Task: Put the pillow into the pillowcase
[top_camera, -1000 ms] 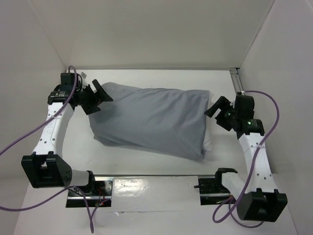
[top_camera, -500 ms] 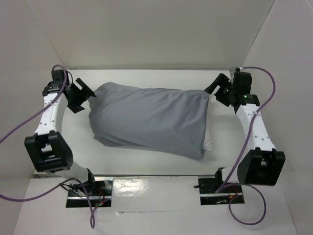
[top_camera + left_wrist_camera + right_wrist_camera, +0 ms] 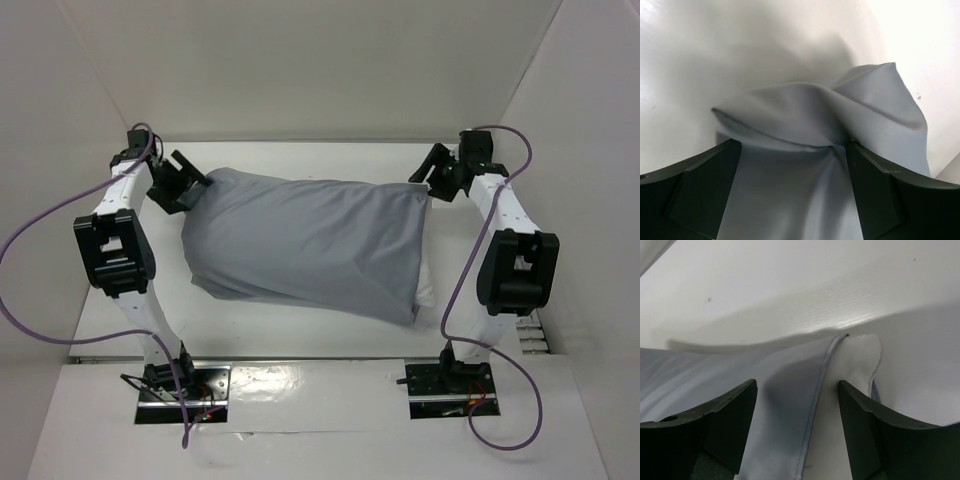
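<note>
Left fingers (image 3: 700,190) and right fingers (image 3: 715,425) wide apart, empty, astride far pillowcase (image 3: 310,240) corners

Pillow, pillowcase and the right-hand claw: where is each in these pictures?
pillow (image 3: 426,288): top view, white end showing past the grey cloth's right edge.
pillowcase (image 3: 310,240): top view, middle of the grey cloth.
right gripper (image 3: 796,387): right wrist view, gap midway between its two open dark fingertips.
</note>
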`<move>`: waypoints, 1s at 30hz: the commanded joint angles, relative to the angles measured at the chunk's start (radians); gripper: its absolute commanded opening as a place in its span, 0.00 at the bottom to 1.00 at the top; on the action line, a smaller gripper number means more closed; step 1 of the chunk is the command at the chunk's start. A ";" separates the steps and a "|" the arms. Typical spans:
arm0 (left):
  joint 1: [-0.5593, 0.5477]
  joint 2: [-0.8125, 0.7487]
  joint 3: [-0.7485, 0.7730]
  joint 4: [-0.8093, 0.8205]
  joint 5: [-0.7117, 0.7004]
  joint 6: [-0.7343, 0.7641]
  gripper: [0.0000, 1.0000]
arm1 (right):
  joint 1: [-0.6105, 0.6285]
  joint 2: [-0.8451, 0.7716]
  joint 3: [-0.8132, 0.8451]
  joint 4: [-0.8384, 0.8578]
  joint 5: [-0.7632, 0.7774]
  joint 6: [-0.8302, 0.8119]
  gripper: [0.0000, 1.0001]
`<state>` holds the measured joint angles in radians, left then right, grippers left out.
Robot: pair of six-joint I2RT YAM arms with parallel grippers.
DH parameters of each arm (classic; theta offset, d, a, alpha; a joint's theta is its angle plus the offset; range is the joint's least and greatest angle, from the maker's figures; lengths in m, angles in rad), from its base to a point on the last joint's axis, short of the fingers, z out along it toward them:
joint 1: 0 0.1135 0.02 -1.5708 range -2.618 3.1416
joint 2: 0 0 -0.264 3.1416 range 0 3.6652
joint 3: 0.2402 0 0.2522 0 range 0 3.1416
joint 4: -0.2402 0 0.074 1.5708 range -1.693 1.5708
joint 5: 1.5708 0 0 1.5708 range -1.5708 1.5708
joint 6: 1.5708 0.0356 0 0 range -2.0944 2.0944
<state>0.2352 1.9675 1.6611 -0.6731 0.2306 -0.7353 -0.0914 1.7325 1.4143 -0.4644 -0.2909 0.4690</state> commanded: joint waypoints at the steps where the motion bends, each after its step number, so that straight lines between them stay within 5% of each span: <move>1: -0.023 0.048 0.063 0.021 0.044 0.010 1.00 | 0.001 0.013 0.068 0.038 -0.060 -0.015 0.72; 6: -0.043 0.071 0.083 0.001 -0.066 0.020 1.00 | -0.011 0.022 0.043 0.123 -0.178 0.019 0.65; 11: -0.034 0.065 0.111 -0.071 -0.187 0.004 0.99 | -0.024 0.022 0.012 0.188 -0.266 0.051 0.25; 14: -0.001 0.024 0.075 -0.071 -0.269 -0.006 1.00 | -0.024 0.022 0.038 0.179 -0.266 0.051 0.14; 18: 0.056 -0.007 0.052 -0.043 -0.249 -0.007 1.00 | -0.024 0.022 0.048 0.156 -0.257 0.042 0.17; 22: 0.079 0.047 0.098 -0.046 -0.173 0.034 1.00 | -0.024 0.022 0.048 0.145 -0.257 0.033 0.36; 30: 0.088 0.117 0.114 0.009 -0.071 0.073 1.00 | -0.024 0.022 0.048 0.116 -0.238 0.014 0.39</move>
<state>0.3283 2.0369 1.7329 -0.6987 0.0906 -0.7010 -0.1204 1.7584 1.4231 -0.3519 -0.5133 0.5011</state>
